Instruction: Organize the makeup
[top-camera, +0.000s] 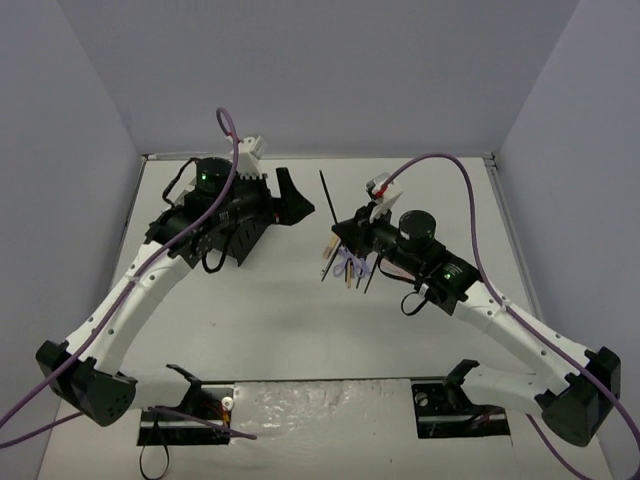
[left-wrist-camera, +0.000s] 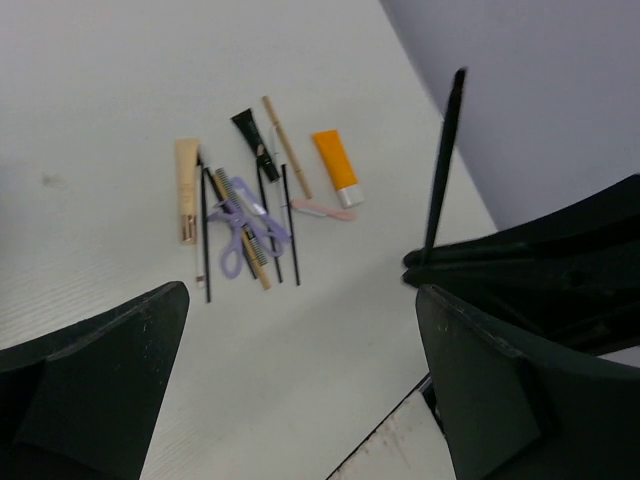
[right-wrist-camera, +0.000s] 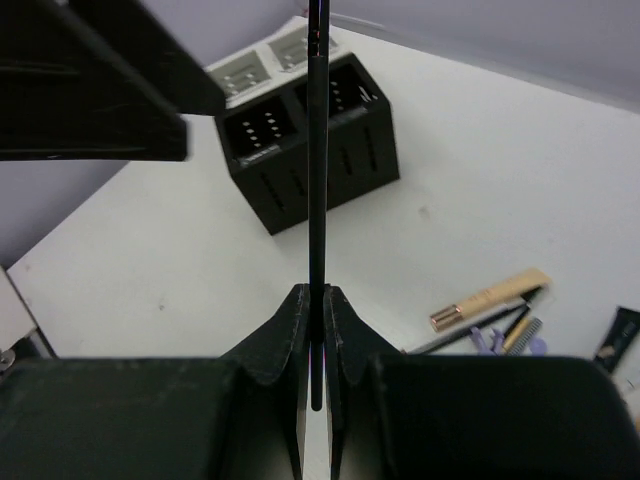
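Note:
My right gripper (right-wrist-camera: 317, 300) is shut on a thin black pencil (right-wrist-camera: 318, 150) that sticks straight out past the jaws. From above, this gripper (top-camera: 336, 230) hangs over the table's middle with the pencil (top-camera: 324, 190) pointing to the back. The rest of the makeup (top-camera: 350, 266) lies in a loose pile just beneath it: a beige stick (left-wrist-camera: 186, 185), a lilac looped piece (left-wrist-camera: 238, 238), an orange tube (left-wrist-camera: 335, 163), a tan pencil (left-wrist-camera: 285, 145), a pink piece (left-wrist-camera: 322, 209) and black pencils (left-wrist-camera: 291, 225). My left gripper (left-wrist-camera: 302, 295) is open and holds nothing, left of the pile.
A black mesh compartment box (right-wrist-camera: 270, 150) (top-camera: 238, 240) stands at the back left, partly under my left arm. White boxes (right-wrist-camera: 245, 70) sit behind it. Grey walls close in the table on three sides.

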